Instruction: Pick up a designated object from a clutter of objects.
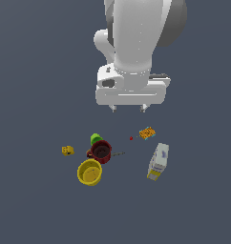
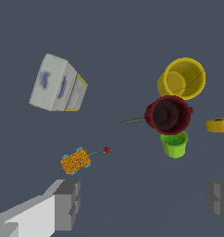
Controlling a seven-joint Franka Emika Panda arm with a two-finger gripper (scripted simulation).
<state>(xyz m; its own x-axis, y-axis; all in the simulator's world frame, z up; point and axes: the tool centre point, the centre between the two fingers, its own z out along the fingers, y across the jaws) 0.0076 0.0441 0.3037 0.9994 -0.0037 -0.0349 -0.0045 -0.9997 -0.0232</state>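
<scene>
The designated carton (image 1: 158,161) is white above with blue lettering and yellow below; it stands at the exterior view's right and also shows in the wrist view (image 2: 56,84). The clutter holds a yellow bowl (image 1: 89,172), a dark red mug (image 1: 101,151), a green piece (image 1: 95,138), a small yellow block (image 1: 67,150), an orange patterned piece (image 1: 147,133) and a tiny red bit (image 1: 131,138). My gripper (image 1: 128,109) hangs high above the items, open and empty. In the wrist view its fingers (image 2: 67,203) frame a wide gap near the orange piece (image 2: 75,160).
A thin grey rod (image 1: 118,154) lies beside the mug. The items sit on a flat dark grey floor (image 1: 36,205). The mug (image 2: 168,115), bowl (image 2: 182,78), green piece (image 2: 174,143) and yellow block (image 2: 219,125) cluster together in the wrist view.
</scene>
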